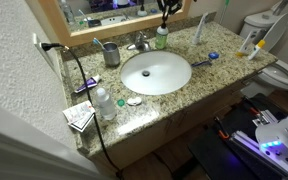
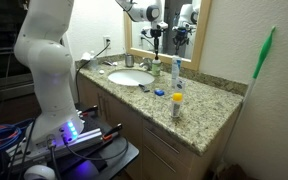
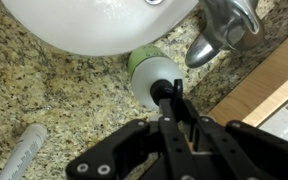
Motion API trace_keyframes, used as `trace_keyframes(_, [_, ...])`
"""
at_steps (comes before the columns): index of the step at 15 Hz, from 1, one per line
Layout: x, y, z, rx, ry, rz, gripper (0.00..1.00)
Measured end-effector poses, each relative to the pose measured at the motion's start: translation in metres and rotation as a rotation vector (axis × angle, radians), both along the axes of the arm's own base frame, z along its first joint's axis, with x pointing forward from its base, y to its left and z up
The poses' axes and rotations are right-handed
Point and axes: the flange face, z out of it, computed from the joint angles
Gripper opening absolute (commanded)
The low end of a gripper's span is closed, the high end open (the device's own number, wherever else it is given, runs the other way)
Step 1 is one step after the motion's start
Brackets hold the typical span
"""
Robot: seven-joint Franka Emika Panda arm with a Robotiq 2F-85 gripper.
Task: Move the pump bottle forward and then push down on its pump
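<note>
The pump bottle (image 3: 144, 68) is green with a black pump (image 3: 159, 82) and stands upright on the granite counter between the sink (image 3: 94, 20) and the faucet (image 3: 224, 30). It also shows in both exterior views (image 1: 161, 40) (image 2: 155, 68), next to the faucet at the back of the counter. My gripper (image 3: 165, 98) is nearly shut, with its fingertips around the pump top and seemingly gripping it. In both exterior views the gripper (image 1: 165, 12) (image 2: 156, 38) hangs straight down above the bottle.
A metal cup (image 1: 111, 53) stands beside the faucet (image 1: 139, 43). A clear white-capped bottle (image 1: 104, 101) and small items sit at the counter's front corner. A yellow bottle (image 1: 246, 46) and a blue toothbrush (image 1: 206, 60) lie further along. The mirror frame (image 3: 264, 80) is close behind.
</note>
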Motion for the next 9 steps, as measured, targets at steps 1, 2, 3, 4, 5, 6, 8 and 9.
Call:
trace_keyframes(1, [0.000,0.000,0.000,-0.002,-0.001,0.002,0.04])
trace_keyframes(2, [0.000,0.001,0.000,-0.015,-0.003,0.008,0.04])
trace_keyframes(3, [0.000,0.002,0.000,-0.029,-0.004,0.015,0.04])
trace_keyframes(4, [-0.001,0.005,-0.001,-0.039,-0.004,0.022,0.04])
trace_keyframes(5, [-0.001,0.007,-0.001,-0.048,-0.005,0.030,0.04])
trace_keyframes(6, [-0.001,0.009,-0.001,-0.059,-0.006,0.037,0.04])
trace_keyframes(8, [-0.002,0.014,-0.003,-0.076,-0.006,0.049,0.04])
trace_keyframes(9, [-0.002,0.015,-0.004,-0.082,-0.005,0.054,0.04])
